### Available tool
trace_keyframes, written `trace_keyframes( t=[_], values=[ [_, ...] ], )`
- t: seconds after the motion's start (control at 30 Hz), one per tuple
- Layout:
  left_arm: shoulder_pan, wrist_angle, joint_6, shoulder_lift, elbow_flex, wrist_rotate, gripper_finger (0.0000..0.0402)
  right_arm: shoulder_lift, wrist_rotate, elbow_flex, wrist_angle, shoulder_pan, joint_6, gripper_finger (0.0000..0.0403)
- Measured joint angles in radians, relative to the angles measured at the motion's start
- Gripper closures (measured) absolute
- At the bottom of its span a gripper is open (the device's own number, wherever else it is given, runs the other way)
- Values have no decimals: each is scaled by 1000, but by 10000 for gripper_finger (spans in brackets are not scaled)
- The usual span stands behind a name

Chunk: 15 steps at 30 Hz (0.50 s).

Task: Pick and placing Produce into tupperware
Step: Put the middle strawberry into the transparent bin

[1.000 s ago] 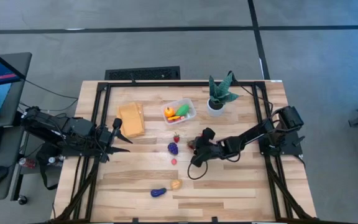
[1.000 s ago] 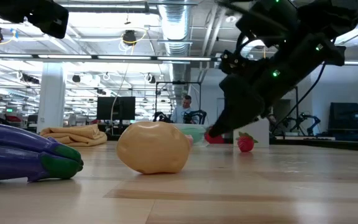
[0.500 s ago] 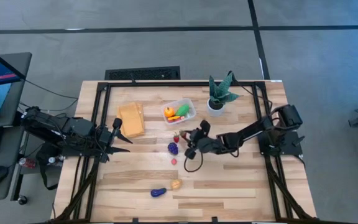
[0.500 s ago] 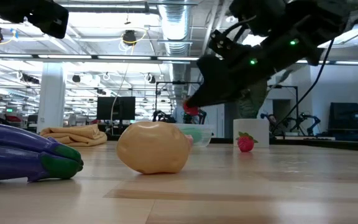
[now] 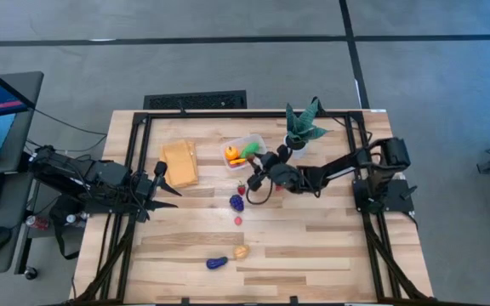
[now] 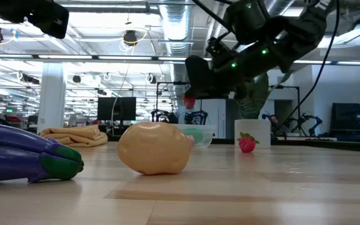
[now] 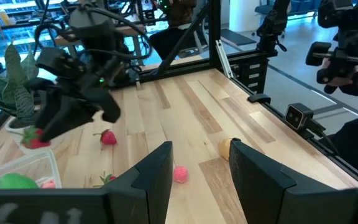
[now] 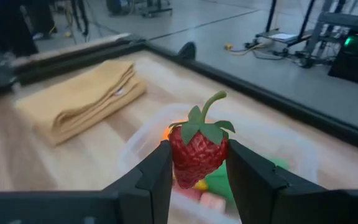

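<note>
My right gripper (image 8: 197, 147) is shut on a red strawberry (image 8: 197, 152) and hangs above the table just near of the clear tupperware (image 5: 245, 153). The tub holds orange and green produce. A second strawberry (image 5: 242, 189), purple grapes (image 5: 237, 202) and a pink bit (image 5: 238, 220) lie on the wood below it. An eggplant (image 5: 218, 263) and a tan piece (image 5: 242, 252) lie near the front edge. My left gripper (image 5: 167, 189) waits open at the table's left, holding nothing. My right gripper pinches the strawberry by its two red sides (image 8: 178, 155) between the two fingers. The fingers come from the table's right, almost level and slanting slightly down. The berry sits upright with its green leaves and stalk (image 8: 205, 119) on top, lifted clear of the table.
A folded tan-yellow cloth (image 5: 179, 163) lies left of the tub. A spiky green plant in a white pot (image 5: 300, 132) stands right of it, close to my right arm. A black frame (image 5: 228, 113) runs around the table's edges.
My right gripper has carried the strawberry up off the table and toward the far left, to the tupperware's near side, tipping from pointing steeply down to nearly level. The strawberry has stayed in the hold. The loose produce has not moved.
</note>
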Motion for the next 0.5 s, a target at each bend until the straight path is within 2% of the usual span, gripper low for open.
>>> trace_keyframes(
  t=[0.23, 0.5],
  values=[
    [0, 0, 9, 0, 0, -6, 254, 0, -104, 4, 13, -58, 29, 272],
    [0, 1, 12, 0, 0, -26, 254, 0, -163, 4, 43, -88, 28, 269]
  ],
)
